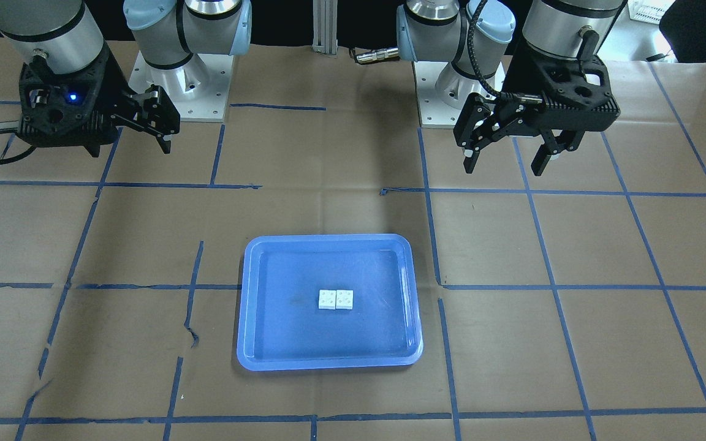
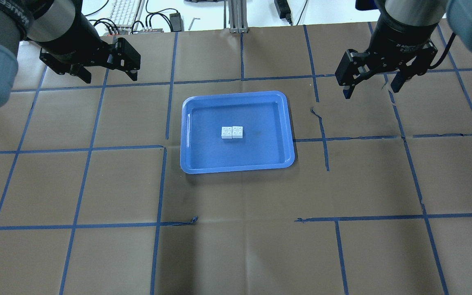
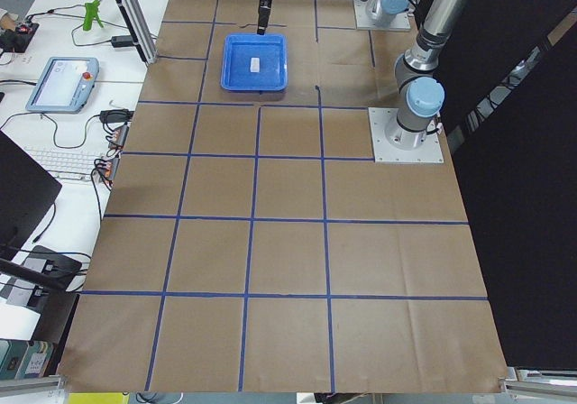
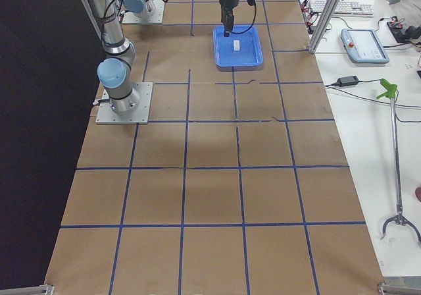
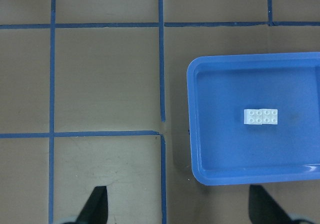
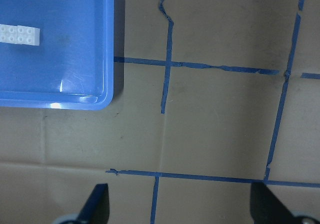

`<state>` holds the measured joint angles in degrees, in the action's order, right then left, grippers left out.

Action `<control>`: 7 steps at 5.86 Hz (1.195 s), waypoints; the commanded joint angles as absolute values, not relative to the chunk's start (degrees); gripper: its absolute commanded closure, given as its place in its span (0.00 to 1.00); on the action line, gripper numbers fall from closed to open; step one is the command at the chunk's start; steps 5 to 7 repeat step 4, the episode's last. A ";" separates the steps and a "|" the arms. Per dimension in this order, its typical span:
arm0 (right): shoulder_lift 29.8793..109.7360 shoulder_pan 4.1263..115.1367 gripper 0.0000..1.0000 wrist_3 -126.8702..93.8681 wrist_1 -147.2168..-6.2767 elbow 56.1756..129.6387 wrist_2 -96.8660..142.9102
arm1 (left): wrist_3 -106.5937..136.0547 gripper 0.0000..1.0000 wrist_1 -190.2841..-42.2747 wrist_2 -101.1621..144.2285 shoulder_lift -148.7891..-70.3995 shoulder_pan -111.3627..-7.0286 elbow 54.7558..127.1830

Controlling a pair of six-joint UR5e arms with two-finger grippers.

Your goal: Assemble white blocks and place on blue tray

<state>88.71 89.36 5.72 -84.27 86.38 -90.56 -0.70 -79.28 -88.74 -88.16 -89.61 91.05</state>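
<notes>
The two white blocks [image 2: 232,132] lie side by side, touching, studs up, in the middle of the blue tray [image 2: 260,153]. They also show in the front view [image 1: 336,299] inside the tray [image 1: 328,346]. My left gripper [image 2: 109,76] hangs open and empty above the table, left of the tray. Its wrist view shows the blocks [image 5: 261,116] and the tray [image 5: 210,149] ahead of the spread fingertips [image 5: 97,206]. My right gripper [image 2: 371,87] is open and empty, right of the tray. Its wrist view shows the blocks [image 6: 19,34] at the left edge.
The table is covered in brown paper with a blue tape grid. The tape is crumpled [image 2: 316,112] just right of the tray. Both arm bases [image 1: 181,86] [image 1: 451,98] stand at the robot's side. A keyboard and cables [image 2: 125,12] and a metal post [image 2: 236,16] lie past the far edge.
</notes>
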 commanded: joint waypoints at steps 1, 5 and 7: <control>88.95 89.56 0.00 2.92 -84.20 86.31 -90.44 | -0.70 0.01 -79.28 -88.77 -88.15 -89.65 91.05; 88.86 89.56 0.00 2.72 -84.20 86.31 -90.88 | -0.70 0.01 -79.28 -88.77 -88.15 -89.65 91.05; 88.86 89.56 0.00 2.72 -84.20 86.31 -90.88 | -0.70 0.01 -79.28 -88.77 -88.15 -89.65 91.05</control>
